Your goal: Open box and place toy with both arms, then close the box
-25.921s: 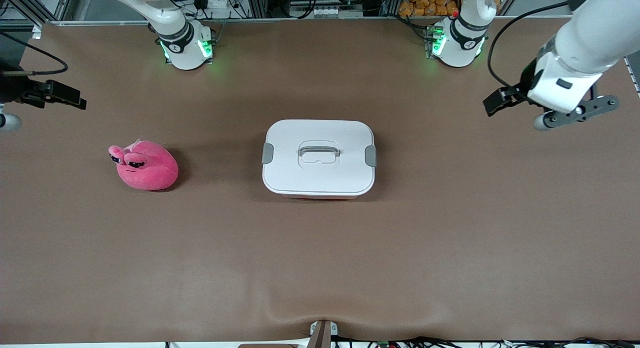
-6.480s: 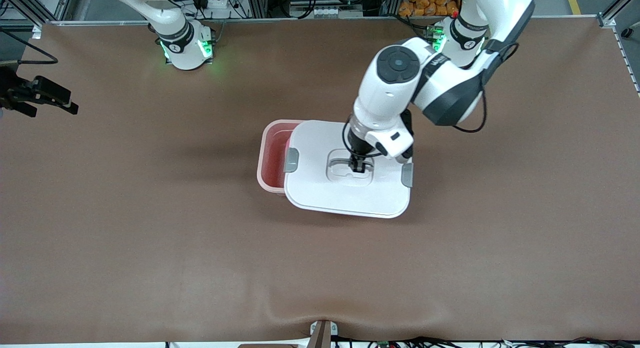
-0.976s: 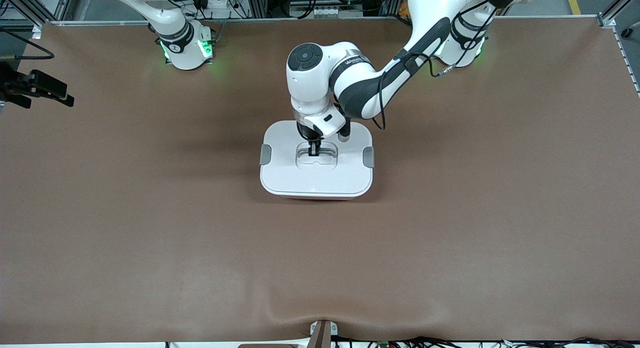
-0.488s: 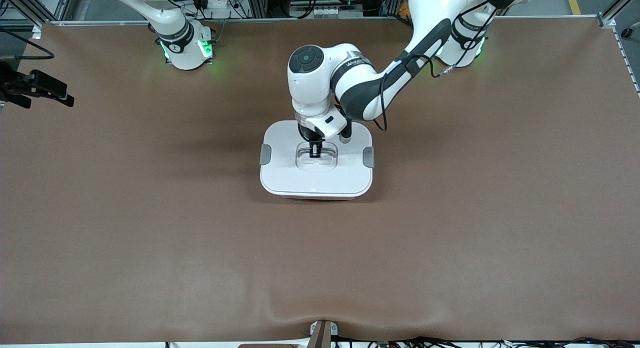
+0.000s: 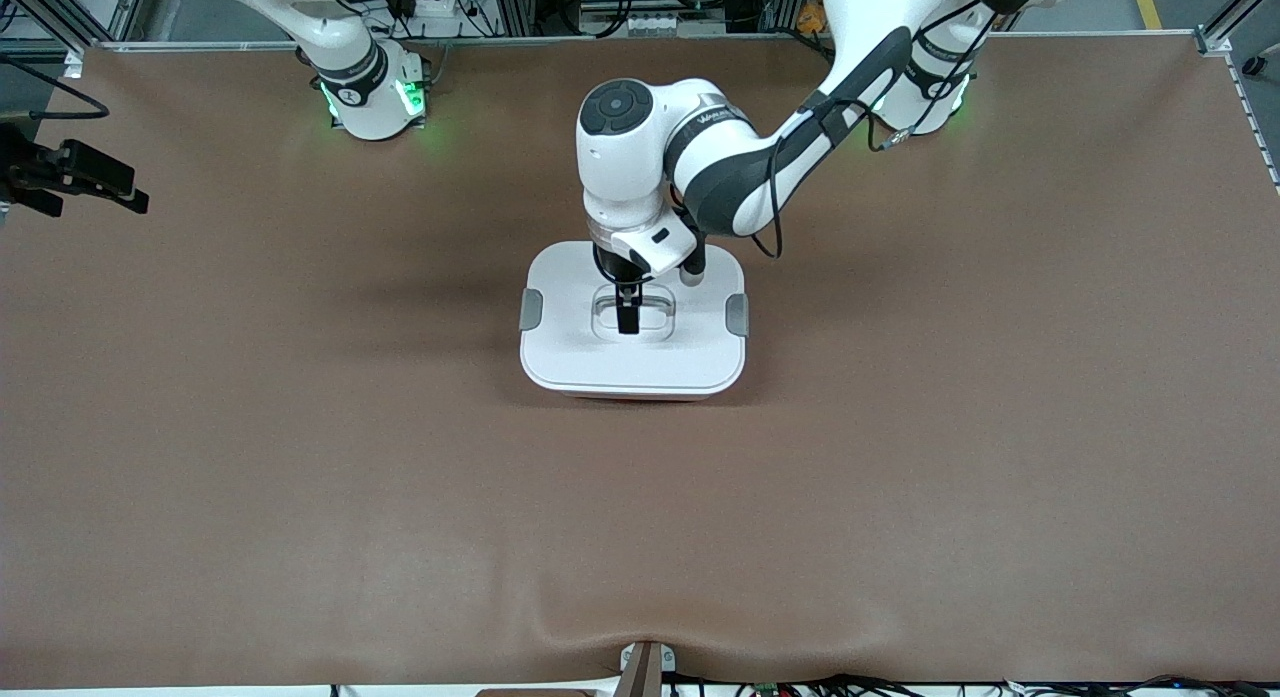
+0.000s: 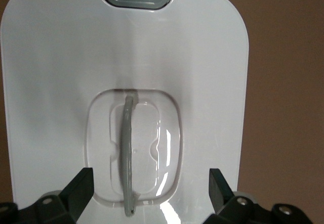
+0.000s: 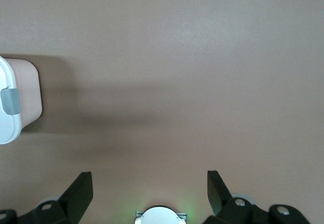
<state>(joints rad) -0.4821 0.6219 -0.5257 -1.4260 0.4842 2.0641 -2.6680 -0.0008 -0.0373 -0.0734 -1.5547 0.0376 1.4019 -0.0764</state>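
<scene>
The box stands mid-table with its white lid seated flat and a grey clip at each end. My left gripper hangs open just above the lid's recess. In the left wrist view its fingers stand wide on either side of the grey handle and touch nothing. The left arm reaches in from its base. My right gripper waits open over the table's edge at the right arm's end, and the right wrist view catches one end of the box. The toy is hidden.
Brown cloth covers the whole table. The right arm's green-lit base shows under its wrist camera. A small bracket sits at the table edge nearest the front camera.
The left gripper was shut on the lid's handle a second ago and has opened, letting it go. The lid stays seated on the box. The right arm has not moved.
</scene>
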